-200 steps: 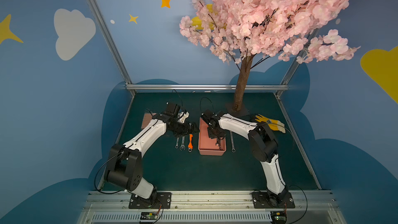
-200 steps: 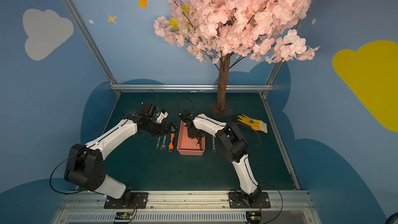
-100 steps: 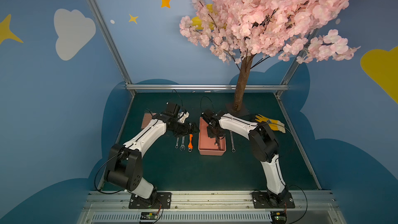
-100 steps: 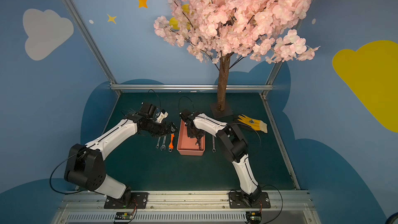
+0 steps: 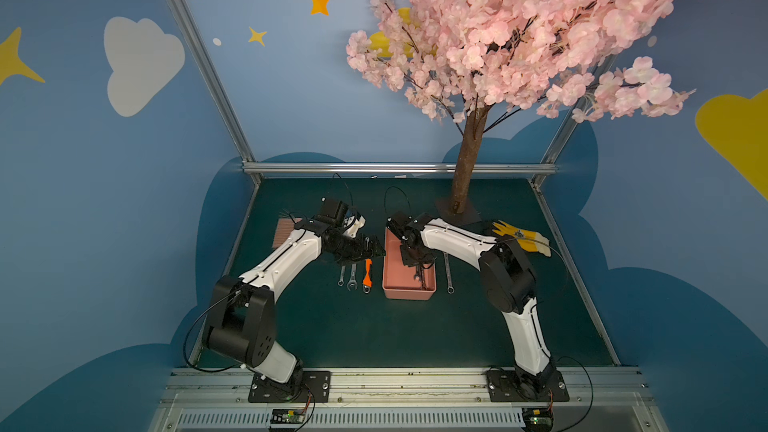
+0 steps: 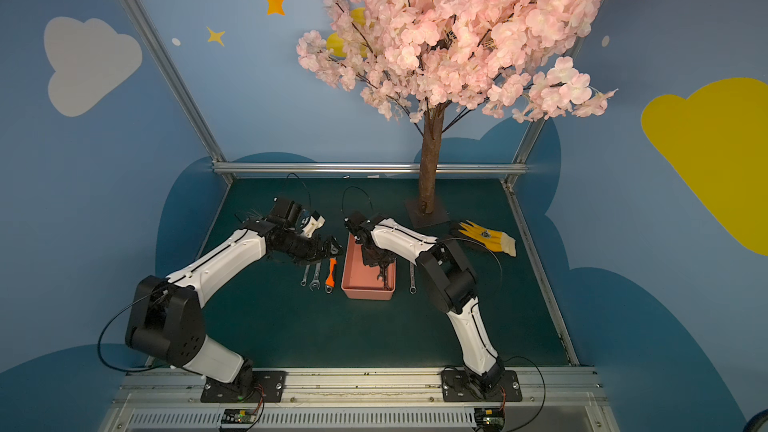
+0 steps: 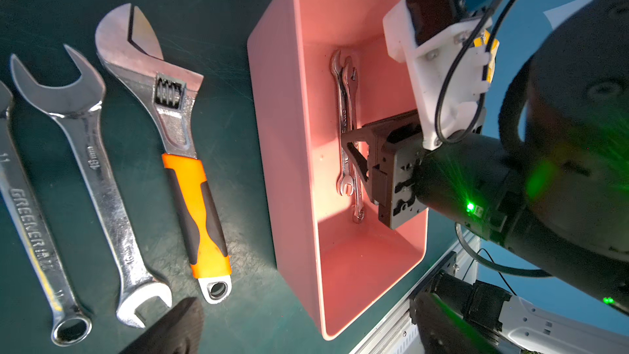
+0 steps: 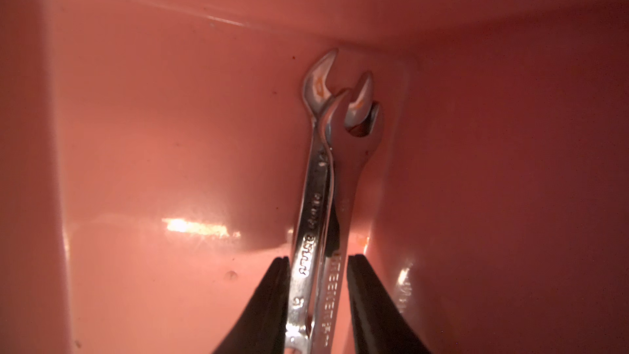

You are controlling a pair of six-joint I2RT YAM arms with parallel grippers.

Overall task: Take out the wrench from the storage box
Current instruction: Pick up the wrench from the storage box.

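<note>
The salmon-pink storage box (image 5: pixel 409 293) (image 6: pixel 368 294) stands mid-table. Two slim steel wrenches (image 7: pixel 345 114) (image 8: pixel 326 199) lie side by side on its floor, along the wall nearer the right arm. My right gripper (image 8: pixel 318 301) (image 5: pixel 413 259) reaches down into the box. Its black pads (image 8: pixel 272 301) press on the outer sides of both shafts, so it is shut on the pair, which still rests on the floor. My left gripper (image 5: pixel 370 249) hovers just left of the box, open and empty. In the left wrist view both of its fingertips (image 7: pixel 170 328) show.
On the mat left of the box lie a slim wrench (image 5: pixel 341 276), a wider open-ended wrench (image 5: pixel 352 278) and an orange-handled adjustable wrench (image 5: pixel 367 276). Another slim wrench (image 5: pixel 448 272) lies right of the box. A yellow glove (image 5: pixel 519 236), the tree base (image 5: pixel 457 209) and a pink brush (image 5: pixel 284 232) sit farther back.
The right gripper's jaws have narrowed onto the two wrenches inside the box. Both arms have hardly moved, and the left gripper stays wide open.
</note>
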